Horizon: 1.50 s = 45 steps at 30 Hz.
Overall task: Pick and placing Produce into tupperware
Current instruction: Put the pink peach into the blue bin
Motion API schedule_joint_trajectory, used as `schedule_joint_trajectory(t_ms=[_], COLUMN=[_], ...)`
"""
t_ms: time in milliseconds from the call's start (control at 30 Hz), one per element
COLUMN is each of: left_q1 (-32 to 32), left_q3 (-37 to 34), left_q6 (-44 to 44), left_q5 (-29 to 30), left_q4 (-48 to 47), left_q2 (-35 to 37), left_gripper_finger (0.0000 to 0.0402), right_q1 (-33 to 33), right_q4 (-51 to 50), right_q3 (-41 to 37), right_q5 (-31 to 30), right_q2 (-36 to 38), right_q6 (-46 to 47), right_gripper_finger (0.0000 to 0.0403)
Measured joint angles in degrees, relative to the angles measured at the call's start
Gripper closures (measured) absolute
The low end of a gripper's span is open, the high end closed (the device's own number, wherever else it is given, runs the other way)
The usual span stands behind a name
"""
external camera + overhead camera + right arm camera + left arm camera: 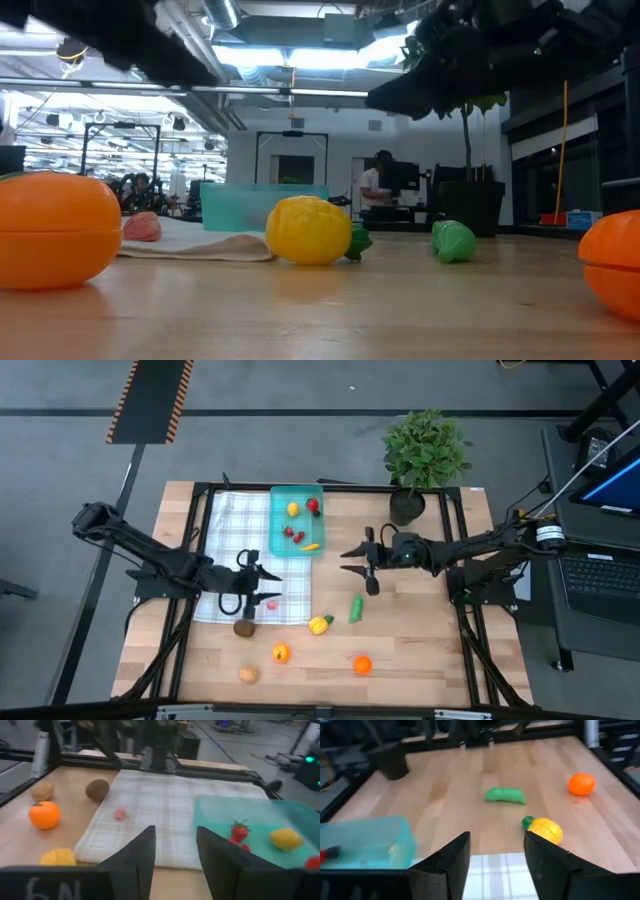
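1. From above, the translucent teal rectangular tupperware sits on the far edge of the white checked cloth, already holding several red and yellow produce pieces. The left gripper hangs over the cloth, the right gripper just beside the container, both empty with fingers apart, probably between picks.
2. At table height, the round yellow toy fruit and green elongated piece lie loose on the wooden table.
3. In the left wrist view, the open fingers face that green piece.
4. In the right wrist view, a small pink piece rests on the cloth, uncollected.
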<state>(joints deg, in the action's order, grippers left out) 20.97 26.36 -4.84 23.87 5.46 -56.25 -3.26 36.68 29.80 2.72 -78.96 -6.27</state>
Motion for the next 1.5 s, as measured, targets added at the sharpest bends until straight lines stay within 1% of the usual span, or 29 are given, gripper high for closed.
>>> schedule_joint_trajectory(t_ms=[67,200,267,367,533,600,733,900,967,1200,1300,1400,1500], left_q1=[2.8,8.1,10.0,12.2,14.2,14.4,13.4,11.0,10.1,8.1,7.3,6.6,6.3], left_q3=[3.9,9.5,12.1,16.6,23.6,25.3,26.1,26.2,26.2,26.2,26.2,26.1,26.1], left_q6=[-2.0,-5.1,-8.9,-16.9,-29.6,-33.7,-40.0,-41.3,-41.3,-40.7,-40.7,-40.7,-42.0], left_q5=[3.2,7.4,9.7,12.0,12.9,12.9,12.3,6.7,5.4,4.0,4.0,4.0,4.0], left_q4=[-5.7,-11.6,-15.8,-24.7,-36.7,-39.6,-42.5,-43.8,-43.7,-44.0,-44.0,-44.4,-47.7], left_q2=[-0.6,-4.6,-7.7,-13.2,-21.9,-24.4,-27.7,-29.5,-29.6,-29.6,-29.6,-29.6,-29.6], left_gripper_finger=[0.0225,0.0225,0.0225,0.0225,0.0225,0.0225,0.0225,0.0225,0.0225,0.0222,0.0208,0.0185,0.016], right_q1=[1.0,3.0,3.7,4.3,4.3,4.2,4.3,4.0,3.9,3.7,3.7,3.6,3.6], right_q4=[0.1,2.5,3.0,3.0,2.6,2.2,2.1,1.5,0.7,-1.6,-1.9,-1.9,-2.1], right_q3=[0.0,0.0,0.0,0.0,0.0,0.0,0.0,0.0,0.0,0.0,0.0,0.0,0.0], right_q5=[-1.4,-1.1,-1.1,-1.2,-1.2,-1.2,-1.2,-1.2,-1.2,-1.2,-1.2,-1.2,-1.2], right_q2=[0.0,0.0,0.0,0.0,0.0,0.0,0.0,0.0,0.0,0.0,0.0,0.0,0.0], right_q6=[0.1,0.2,0.1,0.0,0.0,0.0,-0.1,-0.1,0.0,-0.1,-0.1,-0.1,0.0], right_gripper_finger=[0.0258,0.0258,0.0258,0.0258,0.0258,0.0258,0.0258,0.0258,0.0258,0.0258,0.0258,0.0258,0.0258])
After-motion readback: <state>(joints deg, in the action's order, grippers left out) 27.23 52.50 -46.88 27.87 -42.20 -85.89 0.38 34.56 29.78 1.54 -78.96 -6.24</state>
